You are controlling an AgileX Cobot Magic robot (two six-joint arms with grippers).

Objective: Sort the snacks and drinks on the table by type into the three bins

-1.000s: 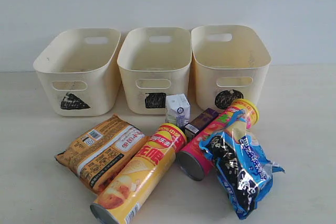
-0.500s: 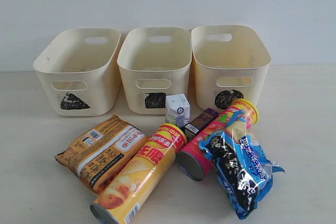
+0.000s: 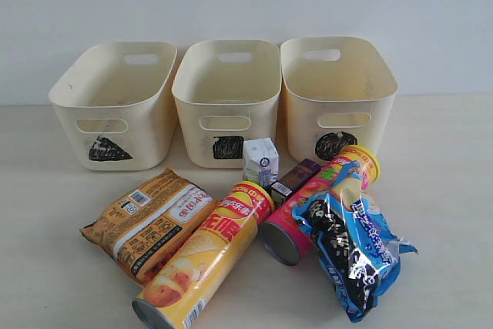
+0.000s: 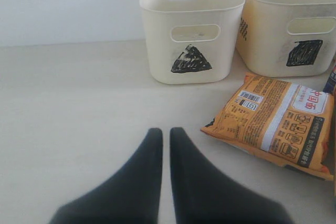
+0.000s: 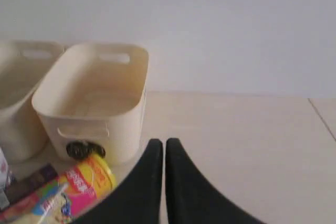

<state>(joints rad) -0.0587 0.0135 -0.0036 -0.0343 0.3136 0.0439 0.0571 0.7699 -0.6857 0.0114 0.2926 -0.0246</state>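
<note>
Left gripper (image 4: 164,132) and right gripper (image 5: 159,142) clenched, empty. Blue bag (image 3: 354,248) covers pink tube's (image 3: 300,209) 3 o'clock side; yellow tube's (image 3: 204,260) base cropped.

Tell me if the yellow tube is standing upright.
No, the yellow tube lies on its side on the table, beside the orange bag.

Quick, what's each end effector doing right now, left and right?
Left end effector: closed, holding nothing.
Right end effector: closed, holding nothing.
</note>
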